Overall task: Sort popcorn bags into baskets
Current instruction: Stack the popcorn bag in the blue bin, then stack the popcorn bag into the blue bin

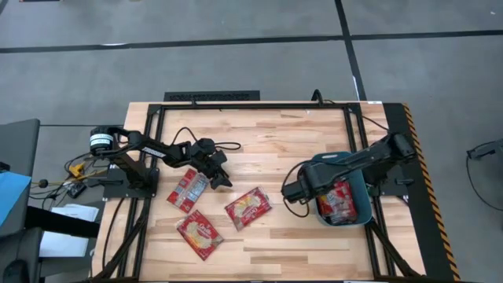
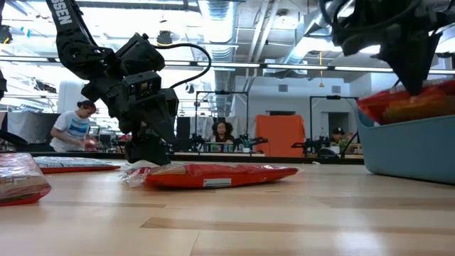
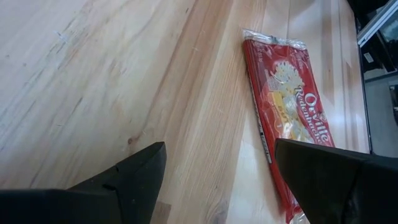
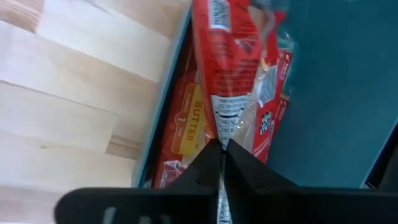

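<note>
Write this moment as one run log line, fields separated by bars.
right gripper: shut on popcorn bag over teal bin | left gripper: open beside table bag

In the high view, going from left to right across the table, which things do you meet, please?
Left gripper → middle popcorn bag → right gripper → teal basket with bags inside. Two bags near the left gripper overlap in order, so I omit them.

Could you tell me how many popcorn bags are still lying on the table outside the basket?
3: one beside the left gripper, one mid-table, one nearest the front edge. More sit in the teal basket; their number is unclear.
</note>
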Controlling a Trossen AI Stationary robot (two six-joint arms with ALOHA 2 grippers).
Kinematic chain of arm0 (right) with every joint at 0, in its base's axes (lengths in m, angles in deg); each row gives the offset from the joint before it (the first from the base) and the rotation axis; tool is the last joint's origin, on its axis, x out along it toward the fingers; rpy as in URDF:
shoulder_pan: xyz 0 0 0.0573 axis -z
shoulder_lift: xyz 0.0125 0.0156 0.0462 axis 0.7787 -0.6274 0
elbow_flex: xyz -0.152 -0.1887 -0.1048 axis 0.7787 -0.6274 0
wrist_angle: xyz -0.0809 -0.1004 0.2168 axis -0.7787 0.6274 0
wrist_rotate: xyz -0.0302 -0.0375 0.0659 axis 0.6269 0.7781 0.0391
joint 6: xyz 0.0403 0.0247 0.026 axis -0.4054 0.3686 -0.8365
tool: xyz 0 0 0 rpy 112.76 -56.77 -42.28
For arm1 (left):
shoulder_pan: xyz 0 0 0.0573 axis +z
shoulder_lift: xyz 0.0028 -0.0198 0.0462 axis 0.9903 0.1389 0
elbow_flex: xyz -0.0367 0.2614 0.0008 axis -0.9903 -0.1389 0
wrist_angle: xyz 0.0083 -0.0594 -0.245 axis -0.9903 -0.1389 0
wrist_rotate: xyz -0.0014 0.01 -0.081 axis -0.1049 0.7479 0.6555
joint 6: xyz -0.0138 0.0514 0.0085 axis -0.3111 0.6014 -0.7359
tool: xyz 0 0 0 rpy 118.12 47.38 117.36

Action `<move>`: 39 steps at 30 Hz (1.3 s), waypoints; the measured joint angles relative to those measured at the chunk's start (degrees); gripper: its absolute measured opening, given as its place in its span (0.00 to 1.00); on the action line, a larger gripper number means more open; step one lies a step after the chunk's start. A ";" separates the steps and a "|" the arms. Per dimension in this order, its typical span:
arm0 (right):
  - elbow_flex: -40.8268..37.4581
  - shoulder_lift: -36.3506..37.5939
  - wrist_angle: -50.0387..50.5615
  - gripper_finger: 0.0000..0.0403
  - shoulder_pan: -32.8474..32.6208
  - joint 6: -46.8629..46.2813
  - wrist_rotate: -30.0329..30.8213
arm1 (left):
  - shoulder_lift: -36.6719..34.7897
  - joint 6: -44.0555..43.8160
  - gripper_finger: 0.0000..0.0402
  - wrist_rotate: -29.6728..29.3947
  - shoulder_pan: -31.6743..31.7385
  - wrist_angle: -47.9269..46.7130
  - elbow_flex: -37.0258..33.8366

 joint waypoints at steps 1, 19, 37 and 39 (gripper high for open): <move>0.00 -0.30 -0.05 0.11 0.26 0.73 -0.35 | 0.00 0.00 0.72 0.02 0.00 0.00 0.00; 3.62 2.29 -20.30 0.57 1.16 11.86 4.10 | 0.00 0.09 0.72 3.44 0.00 -0.31 0.04; 4.97 -15.42 -59.32 0.58 -3.72 71.28 2.97 | 0.32 -0.46 0.72 2.34 -2.92 -0.55 0.12; 5.82 -17.26 -59.66 0.60 -4.30 71.69 3.17 | 0.38 -0.10 0.72 1.27 -4.49 -0.67 0.09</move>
